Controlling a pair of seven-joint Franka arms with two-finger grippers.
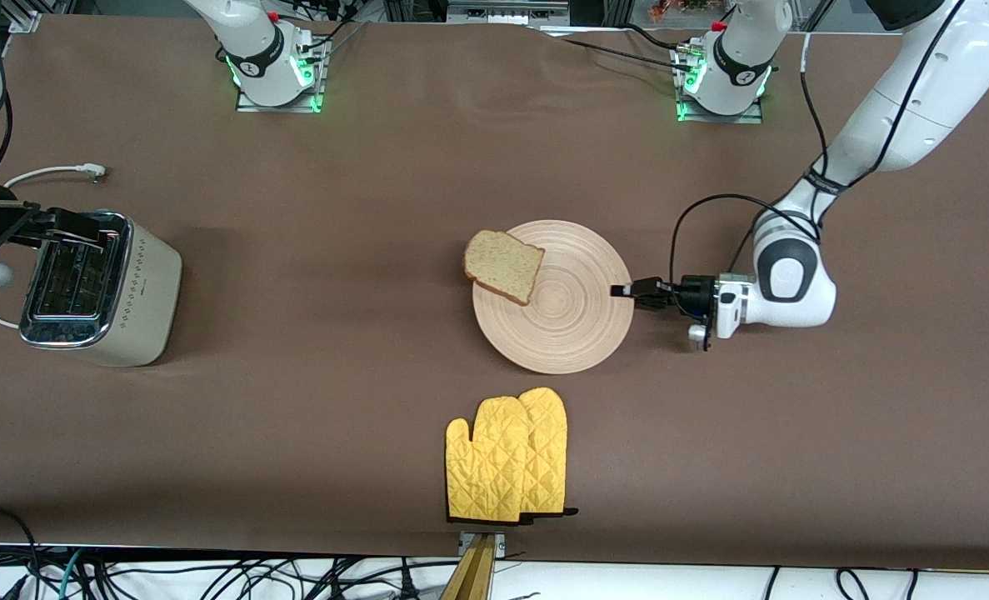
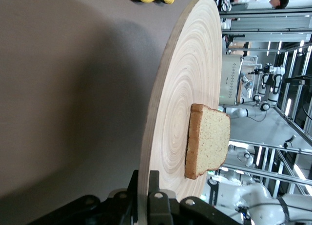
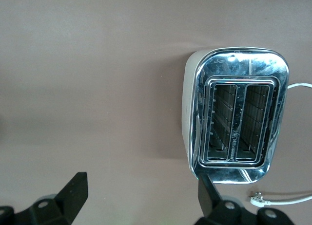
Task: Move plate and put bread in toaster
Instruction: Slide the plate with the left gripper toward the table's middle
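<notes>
The round light-wood plate [image 1: 569, 325] is held up over mid-table. My left gripper [image 1: 623, 291] is shut on its rim at the edge toward the left arm's end; in the left wrist view the rim of the plate [image 2: 180, 113] sits pinched between the jaws of the left gripper [image 2: 148, 186]. The brown bread [image 1: 504, 265] slice rests on the plate, overhanging the rim toward the right arm's end, and the bread [image 2: 209, 137] also shows from the wrist. The cream toaster [image 1: 98, 287] stands at the right arm's end. My right gripper [image 1: 52, 223] hovers open over its end; both slots of the toaster [image 3: 236, 115] are empty beside the right gripper [image 3: 141, 193].
A pair of yellow oven mitts [image 1: 509, 458] lies nearer the front camera than the plate, close to the table's edge. The toaster's white cord and plug [image 1: 86, 171] trail on the table farther from the camera than the toaster.
</notes>
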